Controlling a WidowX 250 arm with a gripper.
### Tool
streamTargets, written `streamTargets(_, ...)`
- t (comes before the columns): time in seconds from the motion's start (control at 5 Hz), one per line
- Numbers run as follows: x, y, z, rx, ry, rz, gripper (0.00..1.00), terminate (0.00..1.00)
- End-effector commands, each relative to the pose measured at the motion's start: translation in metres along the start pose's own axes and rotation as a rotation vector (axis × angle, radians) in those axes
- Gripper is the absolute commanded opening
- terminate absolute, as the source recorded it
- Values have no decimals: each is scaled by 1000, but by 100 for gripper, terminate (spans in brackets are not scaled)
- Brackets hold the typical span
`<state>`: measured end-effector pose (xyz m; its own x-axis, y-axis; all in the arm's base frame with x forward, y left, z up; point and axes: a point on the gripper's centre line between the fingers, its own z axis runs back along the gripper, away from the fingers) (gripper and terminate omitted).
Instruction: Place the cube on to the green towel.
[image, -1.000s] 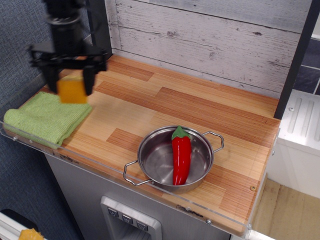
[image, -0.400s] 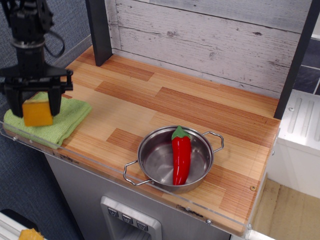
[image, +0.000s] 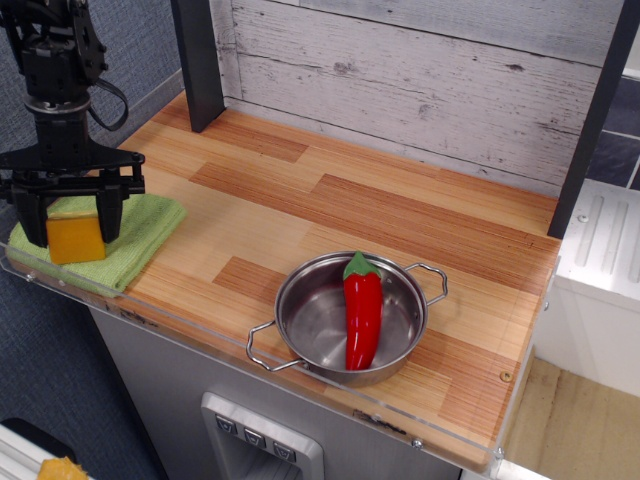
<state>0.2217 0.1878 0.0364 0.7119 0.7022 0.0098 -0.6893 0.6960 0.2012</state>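
Observation:
The yellow-orange cube (image: 75, 240) sits between the fingers of my black gripper (image: 72, 215), low over the light green towel (image: 140, 232) at the table's front left corner. The cube looks to be touching or almost touching the cloth; I cannot tell which. The fingers stand on both sides of the cube, shut on it. The towel's middle is hidden behind the cube and the gripper.
A steel pot (image: 310, 320) with two handles stands at the front centre and holds a red pepper (image: 362, 305). A dark post (image: 198, 60) rises at the back left. A clear plastic lip (image: 200, 345) runs along the table's front edge.
The gripper carried the cube left and down from over the table's back left to the towel. In the last half second it sank slightly lower onto the towel.

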Motion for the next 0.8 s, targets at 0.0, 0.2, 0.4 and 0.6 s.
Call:
streamTargets(0.0, -1, -4, 8, -14, -76, -3, 0, 0)
streamTargets(0.2, 4, -9, 10, -28, -95, -18, 0, 0)
streamTargets(0.4, 8, -14, 14, -44, -109, -42, 100, 0)
streamTargets(0.6, 9, -14, 22, -25, -116, -73, 100, 0)
